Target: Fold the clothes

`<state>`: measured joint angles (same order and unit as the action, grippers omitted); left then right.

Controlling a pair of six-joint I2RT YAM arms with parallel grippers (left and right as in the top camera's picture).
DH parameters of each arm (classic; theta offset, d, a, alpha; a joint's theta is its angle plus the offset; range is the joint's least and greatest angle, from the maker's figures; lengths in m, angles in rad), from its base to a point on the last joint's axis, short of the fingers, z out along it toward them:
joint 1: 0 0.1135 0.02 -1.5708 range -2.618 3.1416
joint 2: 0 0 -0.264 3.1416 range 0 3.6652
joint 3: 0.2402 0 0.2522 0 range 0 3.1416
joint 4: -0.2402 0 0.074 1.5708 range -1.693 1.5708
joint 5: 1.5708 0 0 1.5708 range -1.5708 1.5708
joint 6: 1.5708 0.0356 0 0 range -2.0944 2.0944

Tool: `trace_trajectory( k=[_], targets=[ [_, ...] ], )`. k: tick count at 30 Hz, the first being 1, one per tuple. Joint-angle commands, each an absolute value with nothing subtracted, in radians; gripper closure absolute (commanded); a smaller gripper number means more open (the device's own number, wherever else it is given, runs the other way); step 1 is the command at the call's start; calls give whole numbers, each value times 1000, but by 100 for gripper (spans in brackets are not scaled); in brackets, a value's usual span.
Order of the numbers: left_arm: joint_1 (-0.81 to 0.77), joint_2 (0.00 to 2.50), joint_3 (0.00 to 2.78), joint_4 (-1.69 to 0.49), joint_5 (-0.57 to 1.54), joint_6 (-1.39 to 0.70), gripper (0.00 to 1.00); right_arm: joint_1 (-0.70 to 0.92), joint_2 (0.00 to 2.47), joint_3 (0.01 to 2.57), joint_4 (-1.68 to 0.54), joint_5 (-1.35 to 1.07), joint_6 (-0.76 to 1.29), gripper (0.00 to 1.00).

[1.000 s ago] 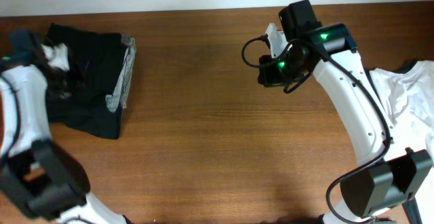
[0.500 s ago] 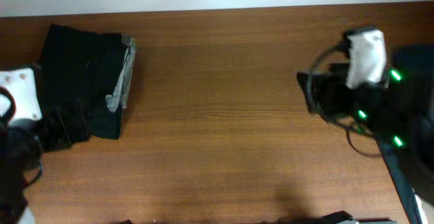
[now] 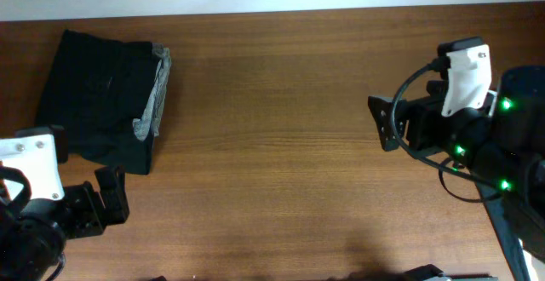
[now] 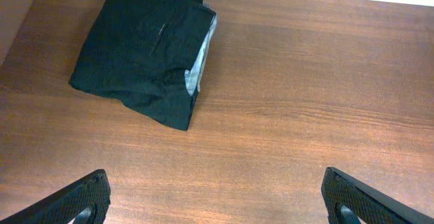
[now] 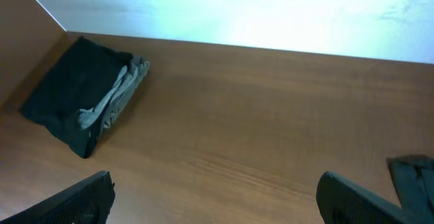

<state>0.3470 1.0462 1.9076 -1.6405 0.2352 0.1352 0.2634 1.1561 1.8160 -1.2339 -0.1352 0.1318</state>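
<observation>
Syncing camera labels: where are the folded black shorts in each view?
Overhead: folded black shorts at upper left.
Left wrist: shorts at upper left.
Right wrist: shorts at left, mid-height.
Shared landmark: grey fabric along the shorts' right edge, visible in all three views.

No text, brand, number or sign is legible in any view. The folded black shorts (image 3: 98, 94), at ten o'clock on the wooden table (image 3: 272, 145), show no lettering that can be read from above.
</observation>
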Motion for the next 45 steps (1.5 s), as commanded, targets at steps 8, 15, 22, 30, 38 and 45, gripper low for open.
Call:
trace_trajectory(
  k=[8, 15, 22, 30, 38, 45],
  targets=[
    [342, 1048, 1903, -1686, 246, 148, 1, 245, 1077, 1798, -1234, 109, 45, 1],
    [342, 1048, 1903, -1686, 246, 148, 1, 45, 803, 1279, -823, -23, -45, 1],
    [342, 1048, 1903, -1686, 246, 148, 1, 3, 442, 682, -617, -7, -45, 1],
    [342, 1048, 1903, -1686, 246, 148, 1, 5, 63, 210, -319, -75, -44, 1],
    [342, 1048, 1903, -1686, 246, 148, 1, 6, 5, 7, -69, -121, -45, 1],
    [342, 1048, 1903, -1686, 246, 148, 1, 6, 8, 6, -64, -120, -45, 1]
  ],
)
